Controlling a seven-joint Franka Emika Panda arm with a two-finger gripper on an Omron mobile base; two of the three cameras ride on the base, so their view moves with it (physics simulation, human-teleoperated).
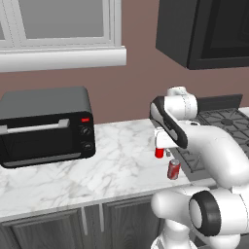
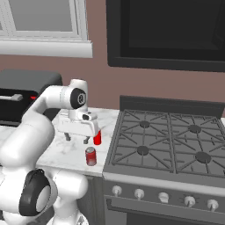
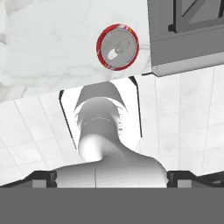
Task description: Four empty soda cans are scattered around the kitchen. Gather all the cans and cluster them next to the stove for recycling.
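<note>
My gripper (image 2: 76, 139) hangs open and empty over the marble counter (image 1: 107, 165), fingers pointing down. A bright red soda can (image 2: 97, 137) stands upright just beside it on the stove side, outside the fingers; the hand partly hides this can (image 1: 159, 152) in the left base view. A darker patterned red can (image 2: 91, 156) stands nearer the counter's front edge, close to the stove (image 2: 167, 140). The hand view looks straight down on this can's silver top (image 3: 117, 47), with the stove's corner (image 3: 188, 39) beside it. The gripper (image 3: 111, 178) shows its fingertips (image 3: 41, 177) wide apart.
A black toaster oven (image 1: 46, 126) sits at the left of the counter under a window. A black microwave (image 2: 167, 30) hangs over the stove. The counter's front edge (image 3: 39, 94) runs just below the patterned can, with tiled floor beyond.
</note>
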